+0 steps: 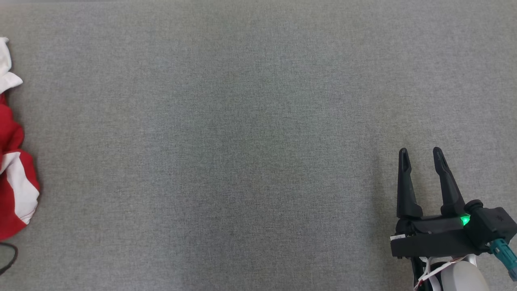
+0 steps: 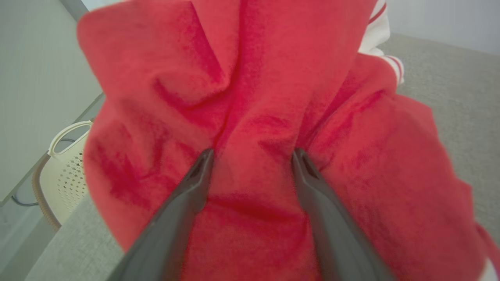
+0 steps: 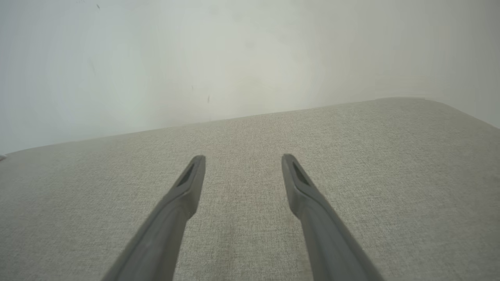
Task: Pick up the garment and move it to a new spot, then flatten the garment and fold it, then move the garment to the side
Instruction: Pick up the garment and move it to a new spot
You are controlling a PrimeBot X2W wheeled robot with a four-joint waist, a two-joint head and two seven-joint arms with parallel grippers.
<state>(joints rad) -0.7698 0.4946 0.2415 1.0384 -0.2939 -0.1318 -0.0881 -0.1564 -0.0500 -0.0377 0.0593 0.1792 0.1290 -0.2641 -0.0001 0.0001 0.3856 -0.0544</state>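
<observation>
The left claw (image 2: 254, 154) is spread wide, both fingers pressed into the crumpled red-and-white garment (image 2: 273, 70), with cloth lying between them, unpinched. The right claw (image 1: 421, 151) is also spread and empty over the bare grey worktop (image 1: 242, 141). The garment lies at the worktop's far left, well apart from the right claw.

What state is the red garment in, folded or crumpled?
Crumpled: the garment lies bunched in a heap, with deep creases between the open left fingers.
</observation>
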